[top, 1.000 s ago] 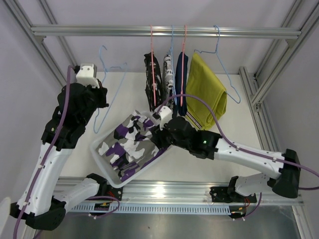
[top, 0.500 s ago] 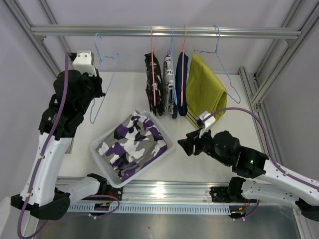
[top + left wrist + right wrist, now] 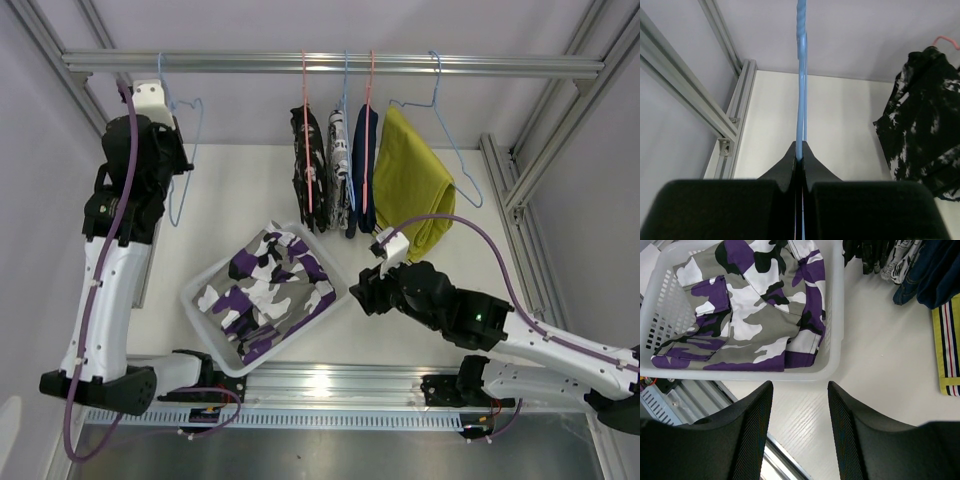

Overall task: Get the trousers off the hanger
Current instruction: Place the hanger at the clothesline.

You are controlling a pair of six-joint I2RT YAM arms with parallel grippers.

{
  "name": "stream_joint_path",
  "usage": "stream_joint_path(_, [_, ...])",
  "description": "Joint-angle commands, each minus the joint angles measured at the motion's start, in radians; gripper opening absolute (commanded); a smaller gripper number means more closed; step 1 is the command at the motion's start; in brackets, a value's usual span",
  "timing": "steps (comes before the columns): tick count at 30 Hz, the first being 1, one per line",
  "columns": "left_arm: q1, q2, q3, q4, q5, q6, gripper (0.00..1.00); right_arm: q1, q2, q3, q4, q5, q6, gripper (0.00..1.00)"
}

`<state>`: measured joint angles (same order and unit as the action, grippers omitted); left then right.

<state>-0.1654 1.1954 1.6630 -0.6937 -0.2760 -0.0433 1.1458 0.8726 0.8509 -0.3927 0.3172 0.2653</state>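
Observation:
The purple-grey-white camouflage trousers (image 3: 265,290) (image 3: 760,315) lie folded in a white basket (image 3: 200,320) (image 3: 837,315). An empty blue hanger (image 3: 185,150) (image 3: 801,75) is up at the left end of the rail (image 3: 480,66), with my left gripper (image 3: 172,160) (image 3: 799,150) shut on its wire. Still hanging are black-and-white splotched trousers (image 3: 305,165) (image 3: 922,120), white printed trousers (image 3: 338,150), navy trousers (image 3: 364,165) (image 3: 935,275) and mustard yellow trousers (image 3: 412,180). My right gripper (image 3: 362,295) (image 3: 800,390) is open and holds nothing, just right of the basket's corner.
Aluminium frame posts stand at the left (image 3: 685,95) and right (image 3: 510,190) of the white table. The yellow pair's striped waistband (image 3: 949,350) hangs close to the right arm. A metal rail (image 3: 330,380) runs along the table's near edge.
The left arm carried the blue hanger up and left to the rail. The right gripper pulled out of the basket toward the right, leaving the camouflage trousers inside.

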Motion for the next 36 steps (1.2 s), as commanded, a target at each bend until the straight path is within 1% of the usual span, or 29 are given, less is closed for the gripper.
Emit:
stream_joint_path(1, [0.040,0.044,0.055,0.079,0.043,0.014,0.01,0.006,0.003,0.004,0.008,0.019,0.002,0.52])
stream_joint_path(5, [0.067,0.104,0.087,0.085,0.064,0.010,0.00,0.005,0.014,-0.012,0.026,0.026,-0.005,0.52])
stream_joint_path(13, [0.102,0.130,0.092,0.118,0.110,-0.007,0.00,0.002,0.040,-0.013,0.029,0.045,-0.009,0.52])
stream_joint_path(17, [0.104,0.144,0.133,0.122,0.113,-0.006,0.00,-0.006,0.040,-0.019,0.041,0.046,-0.012,0.52])
stream_joint_path(21, [0.109,0.187,0.208,0.096,0.115,0.000,0.01,-0.018,0.046,-0.021,0.043,0.040,-0.012,0.52])
stream_joint_path(24, [0.112,0.222,0.221,0.089,0.116,0.005,0.00,-0.018,0.046,-0.023,0.045,0.042,-0.012,0.52])
stream_joint_path(27, [0.113,0.227,0.222,0.109,0.118,0.005,0.01,-0.021,0.046,-0.023,0.046,0.043,-0.014,0.52])
stream_joint_path(31, [0.113,0.236,0.234,0.095,0.123,0.006,0.00,-0.029,0.054,-0.023,0.049,0.042,-0.014,0.52])
stream_joint_path(36, [0.113,0.204,0.202,0.102,0.150,-0.010,0.00,-0.037,0.062,-0.024,0.052,0.034,-0.015,0.52])
